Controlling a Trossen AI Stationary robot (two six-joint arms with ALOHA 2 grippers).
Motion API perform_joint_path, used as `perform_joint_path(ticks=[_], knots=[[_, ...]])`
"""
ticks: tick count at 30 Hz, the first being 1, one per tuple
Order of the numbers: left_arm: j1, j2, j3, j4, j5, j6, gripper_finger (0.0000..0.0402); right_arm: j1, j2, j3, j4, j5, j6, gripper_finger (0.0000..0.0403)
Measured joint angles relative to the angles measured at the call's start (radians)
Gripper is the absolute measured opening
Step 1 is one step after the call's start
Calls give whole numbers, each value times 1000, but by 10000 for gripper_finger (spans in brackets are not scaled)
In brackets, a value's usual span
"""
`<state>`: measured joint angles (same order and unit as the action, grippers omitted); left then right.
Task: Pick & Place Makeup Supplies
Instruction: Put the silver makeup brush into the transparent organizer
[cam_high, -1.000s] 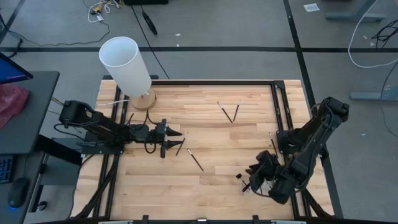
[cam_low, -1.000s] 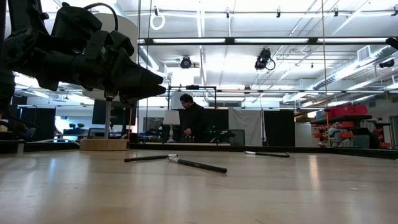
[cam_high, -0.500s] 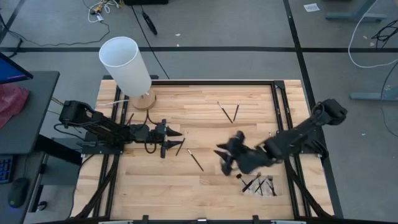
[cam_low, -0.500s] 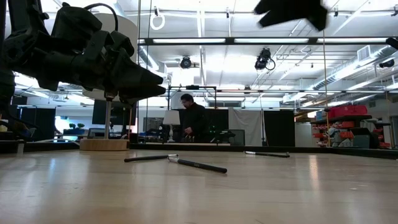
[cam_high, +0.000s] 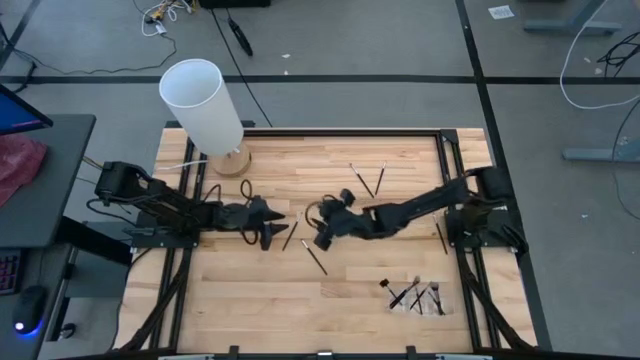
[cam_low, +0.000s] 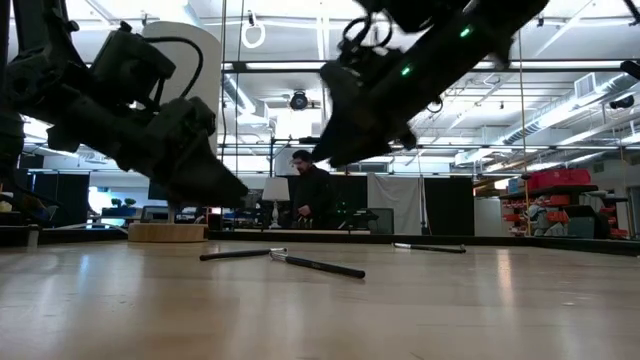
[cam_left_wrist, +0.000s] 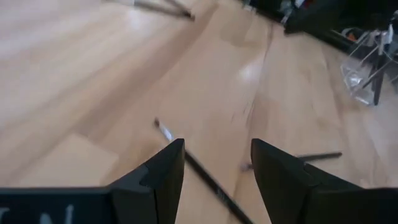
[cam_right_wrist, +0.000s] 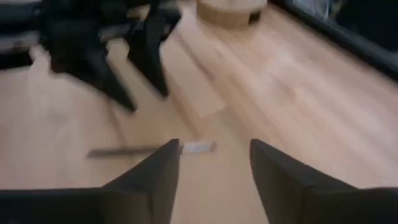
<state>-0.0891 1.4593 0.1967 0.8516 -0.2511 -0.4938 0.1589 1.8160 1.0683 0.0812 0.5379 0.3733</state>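
From above, the left gripper (cam_high: 272, 222) sits over the wooden table (cam_high: 260, 290), left of the middle, with its two fingers partly open and nothing in them. The right gripper (cam_high: 322, 222) reaches in from the right to the middle of the table. Its fingers are apart too, and empty. Two makeup brushes (cam_high: 303, 247) lie on the wood between and just under the two grippers. Two brushes (cam_high: 368, 179) lie in a V at the far side. A clear holder with brushes (cam_high: 415, 296) sits at the near right. A big white cylinder (cam_high: 203, 103) stands at the far left corner.

From table height, both grippers hang above the wood. Two brushes (cam_low: 283, 259) lie flat in the middle. A person (cam_low: 311, 194) stands far behind.

From the left wrist, one brush (cam_left_wrist: 198, 172) lies between the open fingers (cam_left_wrist: 160, 176).

From the right wrist, a brush (cam_right_wrist: 151, 149) lies ahead of the open fingers (cam_right_wrist: 279, 172).
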Motion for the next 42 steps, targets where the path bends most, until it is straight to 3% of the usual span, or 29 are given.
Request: perform_joint_path(ticks=[4, 8, 12, 15, 22, 25, 32, 42], knots=[[-5, 0, 27, -131, 51, -106, 188, -59, 41, 0, 107, -21, -143, 237], [-38, 0, 115, -379, 36, -156, 182, -96, 47, 0, 120, -22, -223, 257], [-90, 0, 231, -593, -99, -183, 171, -104, 47, -32, 136, -22, -273, 261], [-148, 0, 276, -662, -242, -184, 163, -103, 47, -97, 207, -24, -283, 261], [-320, 0, 239, -664, -615, -268, 156, -62, 32, -269, 352, -35, -138, 261], [-360, 0, 220, -655, -722, -336, 156, -27, 26, -309, 380, -60, -88, 261], [-374, 72, 214, -527, -729, -336, 156, 46, -16, -316, 428, -84, -66, 261], [-357, 292, 218, -268, -713, -287, 156, 80, -29, -316, 695, -84, -78, 261]])
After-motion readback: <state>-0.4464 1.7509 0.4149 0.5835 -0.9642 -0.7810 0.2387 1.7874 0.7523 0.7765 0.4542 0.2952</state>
